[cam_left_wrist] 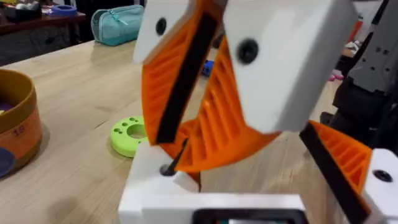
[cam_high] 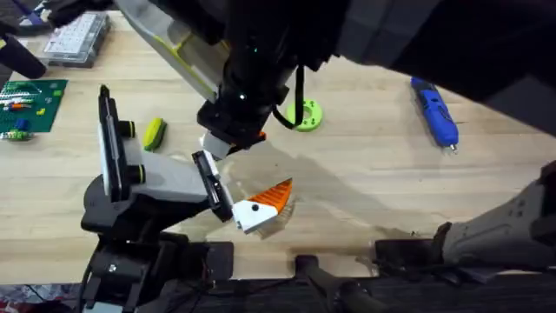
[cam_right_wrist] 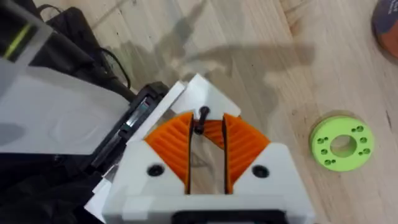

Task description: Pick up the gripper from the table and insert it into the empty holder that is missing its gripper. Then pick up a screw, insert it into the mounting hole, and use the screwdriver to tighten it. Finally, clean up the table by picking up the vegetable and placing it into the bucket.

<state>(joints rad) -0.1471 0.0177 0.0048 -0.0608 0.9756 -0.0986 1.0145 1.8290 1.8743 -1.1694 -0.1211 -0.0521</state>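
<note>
The white gripper sits at the far end of the holder's black end plate. Its twin sits at the near end. These two pieces stand far apart as my left gripper, open. My right gripper hangs right over the white block, closing above a black screw. The screw's lower end meets a dark hole in the block. The screwdriver lies at the right. The vegetable lies just beyond the holder. The bucket stands beyond.
A bright green ring lies just past the right gripper. At the back left are a clear compartment box and a green board. A dark arm link covers the top of the overhead view.
</note>
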